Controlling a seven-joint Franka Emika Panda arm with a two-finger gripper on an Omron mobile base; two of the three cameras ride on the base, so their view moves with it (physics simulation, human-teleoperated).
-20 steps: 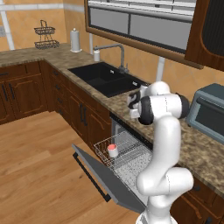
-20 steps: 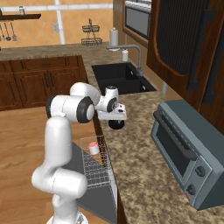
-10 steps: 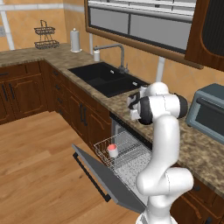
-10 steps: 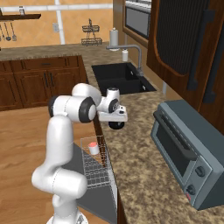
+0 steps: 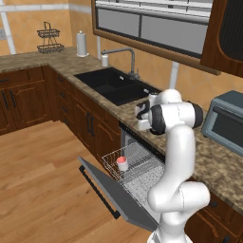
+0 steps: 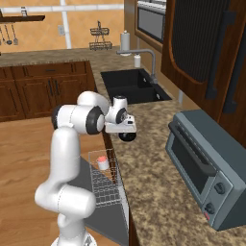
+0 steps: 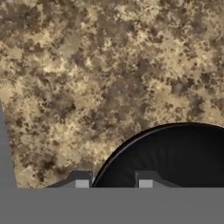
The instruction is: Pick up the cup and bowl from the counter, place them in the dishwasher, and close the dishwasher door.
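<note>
Left base view: the gripper (image 5: pixel 141 118) is down at the counter (image 5: pixel 223 166), right above the open dishwasher (image 5: pixel 142 161). The arm blocks most of it, so the bowl can't be made out from here. Below the hand and a bit toward the room, the cup (image 5: pixel 122 163) sits upright in the white rack (image 5: pixel 137 166), red rim up. The dishwasher door (image 5: pixel 114 192) is dropped open, well below the hand.

Right base view: the gripper (image 6: pixel 127 135) sits right on the bowl (image 6: pixel 128 137), a dark round shape under the white hand, near the counter (image 6: pixel 158 192) edge. The cup (image 6: pixel 102 163) is lower down beside the hand, in the rack (image 6: pixel 105 180). The toaster oven (image 6: pixel 206 178) is well apart, on the far side of the hand.

Hand view: one fingertip (image 7: pixel 145 180) sits inside the black bowl (image 7: pixel 175 157), the other (image 7: pixel 80 179) just outside its rim, so the jaws straddle the rim with a narrowish gap. Whether they're actually pinching it yet, I can't tell. Speckled counter (image 7: pixel 87 78) everywhere beyond.
</note>
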